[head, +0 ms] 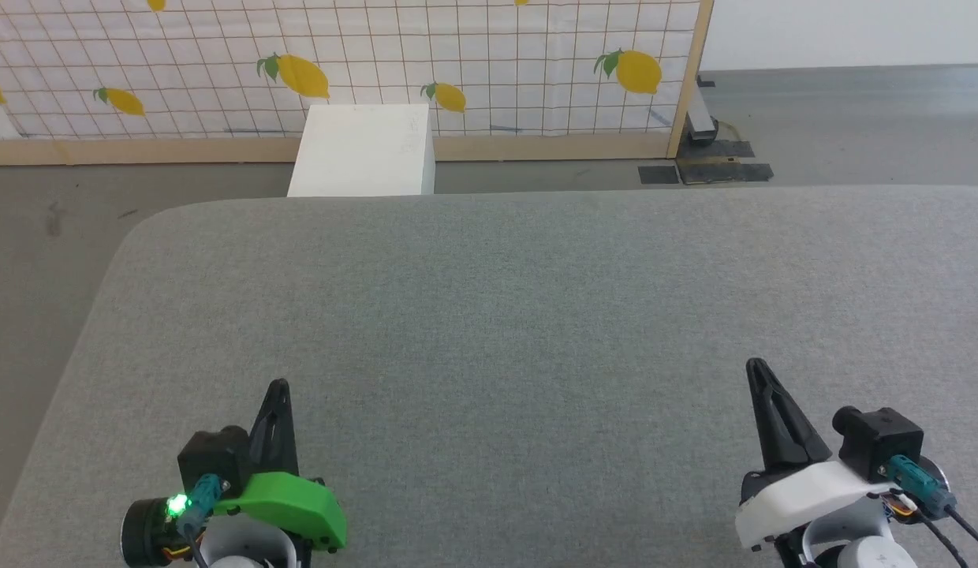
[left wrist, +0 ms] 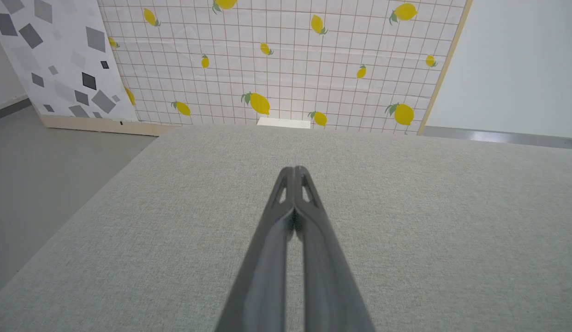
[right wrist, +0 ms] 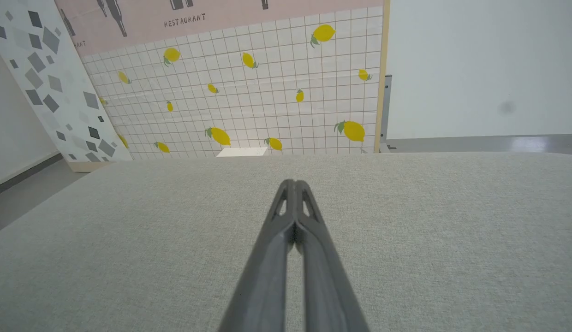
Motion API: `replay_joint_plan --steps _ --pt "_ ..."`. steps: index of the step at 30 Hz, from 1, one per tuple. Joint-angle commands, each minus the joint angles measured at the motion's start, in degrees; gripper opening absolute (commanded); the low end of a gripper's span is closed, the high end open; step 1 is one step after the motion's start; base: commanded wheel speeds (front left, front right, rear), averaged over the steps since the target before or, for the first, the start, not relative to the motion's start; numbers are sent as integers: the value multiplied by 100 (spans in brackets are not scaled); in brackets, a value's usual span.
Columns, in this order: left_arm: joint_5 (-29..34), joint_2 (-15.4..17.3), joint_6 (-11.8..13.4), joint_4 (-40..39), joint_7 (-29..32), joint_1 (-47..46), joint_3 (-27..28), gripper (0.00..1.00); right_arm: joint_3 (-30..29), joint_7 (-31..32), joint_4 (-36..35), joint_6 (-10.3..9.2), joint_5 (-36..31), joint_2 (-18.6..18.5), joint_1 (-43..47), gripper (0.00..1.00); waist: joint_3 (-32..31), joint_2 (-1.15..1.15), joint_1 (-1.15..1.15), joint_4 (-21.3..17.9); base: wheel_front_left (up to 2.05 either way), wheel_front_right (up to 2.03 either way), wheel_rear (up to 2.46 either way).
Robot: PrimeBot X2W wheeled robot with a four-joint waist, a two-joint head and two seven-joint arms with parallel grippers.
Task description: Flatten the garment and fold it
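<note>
The garment is out of view. A grey fabric-covered table (head: 520, 315) spreads before me. My left gripper (head: 278, 388) rests at the lower left of the head view, shut, with nothing in it. At the lower right my right gripper (head: 755, 369) is shut and holds nothing. In the left wrist view the left gripper (left wrist: 294, 170) has its two fingertips pressed together above the grey surface (left wrist: 406, 221). The right wrist view gives the same picture of the right gripper (right wrist: 294, 183) over the grey surface (right wrist: 429, 230).
A rigid white box (head: 364, 150) stands on the floor just beyond the table's far edge. Behind it runs a lemon-patterned grid panel (head: 457, 55) with a wooden frame. Grey floor (head: 39, 229) lies to the left of the table's rounded corner.
</note>
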Motion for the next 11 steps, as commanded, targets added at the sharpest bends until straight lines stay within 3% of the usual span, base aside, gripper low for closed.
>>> replay_joint_plan --steps 1,11 --pt "70 -16 -29 -51 31 35 17 0 -12 34 -66 -4 -68 1 46 0 1 0 0 0 0 0 0" --pt "178 -32 -65 -152 143 42 54 0 -26 149 -183 -5 -183 1 56 0 12 0 0 0 0 0 0"
